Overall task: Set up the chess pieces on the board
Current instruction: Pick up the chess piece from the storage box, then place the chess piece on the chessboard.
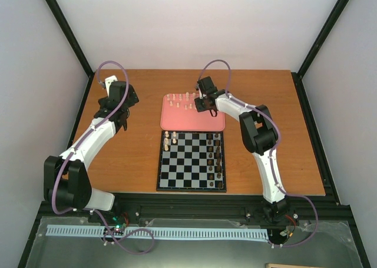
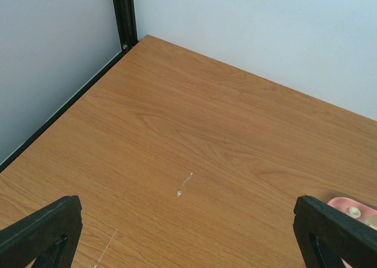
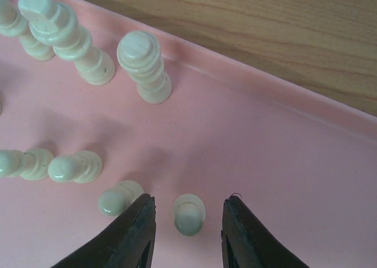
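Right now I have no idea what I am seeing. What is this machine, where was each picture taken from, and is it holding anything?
These are two robot arms bolted to a wooden table. The wide picture comes from a camera above and behind them; the other two come from a camera on each wrist. On the table lie a chessboard and, behind it, a pink tray. Dark pieces line the board's right side, a few cream pieces its left; loose cream pieces wait in the tray. The left end effector hangs wide open over bare wood, holding nothing. The right end effector has its fingers either side of a cream pawn, not yet gripping it.
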